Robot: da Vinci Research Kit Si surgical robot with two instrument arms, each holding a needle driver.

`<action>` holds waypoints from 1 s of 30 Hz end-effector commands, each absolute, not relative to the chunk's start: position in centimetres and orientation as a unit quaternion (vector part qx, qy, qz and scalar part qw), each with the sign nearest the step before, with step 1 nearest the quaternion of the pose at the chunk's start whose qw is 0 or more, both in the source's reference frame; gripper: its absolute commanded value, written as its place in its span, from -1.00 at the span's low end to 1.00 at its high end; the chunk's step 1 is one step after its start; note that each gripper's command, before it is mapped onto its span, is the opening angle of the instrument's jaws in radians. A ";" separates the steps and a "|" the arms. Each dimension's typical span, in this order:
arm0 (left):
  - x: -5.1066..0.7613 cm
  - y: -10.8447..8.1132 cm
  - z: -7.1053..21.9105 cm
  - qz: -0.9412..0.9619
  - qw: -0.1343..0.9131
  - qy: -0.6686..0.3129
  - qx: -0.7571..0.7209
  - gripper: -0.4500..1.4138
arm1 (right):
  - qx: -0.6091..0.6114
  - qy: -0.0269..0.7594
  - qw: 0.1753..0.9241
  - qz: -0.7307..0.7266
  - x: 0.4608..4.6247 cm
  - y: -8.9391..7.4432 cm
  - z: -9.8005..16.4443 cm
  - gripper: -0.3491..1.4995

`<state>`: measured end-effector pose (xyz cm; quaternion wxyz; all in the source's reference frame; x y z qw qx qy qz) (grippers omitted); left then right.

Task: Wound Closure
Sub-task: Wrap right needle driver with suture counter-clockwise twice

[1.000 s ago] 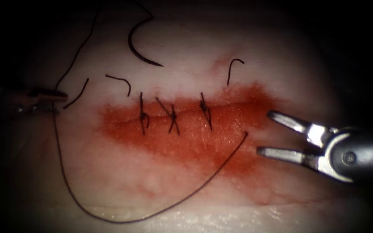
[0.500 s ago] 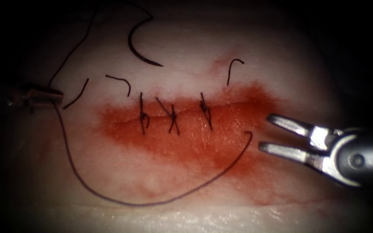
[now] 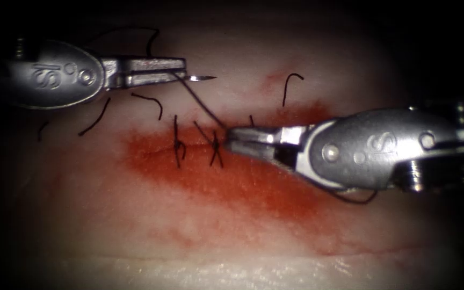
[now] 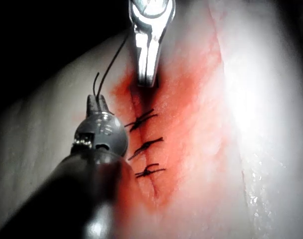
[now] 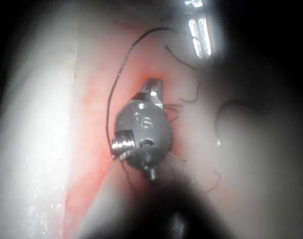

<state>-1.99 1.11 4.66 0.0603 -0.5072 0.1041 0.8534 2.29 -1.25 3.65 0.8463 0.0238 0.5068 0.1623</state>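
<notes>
My left tool (image 3: 183, 71) comes in from the upper left with its jaws shut on the thread, over the loose curved needle (image 3: 202, 78). The point shows past the jaws, on top of the tissue, above the left part of the cut (image 3: 151, 153). Thread (image 3: 202, 104) runs taut from those jaws down to my right tool (image 3: 227, 138), which is shut on it over the cut, beside the middle stitch (image 3: 215, 144). The left wrist view has the left tool (image 4: 100, 105), the right tool (image 4: 146, 74) and three stitches (image 4: 145, 146). In the right wrist view the right tool (image 5: 152, 89) lies over the red cut.
Another stitch (image 3: 178, 144) crosses the cut further left. Cut thread ends (image 3: 291, 86) (image 3: 149, 99) (image 3: 95, 121) lie on the pale tissue above the cut. A thread loop (image 3: 356, 200) hangs under the right tool's wrist. Red fluid (image 3: 253, 188) stains the tissue around the cut.
The left tool has gone from the far left to over the needle, holding the thread. The right tool moved left over the cut and shut on the thread. The long loop below the cut is drawn up.
</notes>
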 end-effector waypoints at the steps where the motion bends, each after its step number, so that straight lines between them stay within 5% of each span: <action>1: -2.08 1.1 4.8 0.854 0.069 0.113 -0.503 -1.00 | 0.011 0.525 0.835 0.165 2.39 -1.3 3.7 -1.00; 14: -2.20 0.7 5.2 0.855 0.083 0.127 -0.495 -1.00 | -0.079 0.633 0.717 0.280 2.25 -1.0 3.4 -1.00; 28: -2.36 0.6 5.2 0.850 0.099 0.118 -0.504 -1.00 | -0.068 0.622 0.723 0.292 2.25 -1.0 3.5 -1.00; 29: -2.40 0.4 5.2 0.850 0.095 0.123 -0.504 -1.00 | -0.090 0.600 0.735 0.303 2.30 -0.9 3.5 0.47; 30: -2.40 0.4 5.2 0.850 0.095 0.123 -0.504 -1.00 | -0.090 0.600 0.735 0.303 2.30 -0.9 3.5 0.47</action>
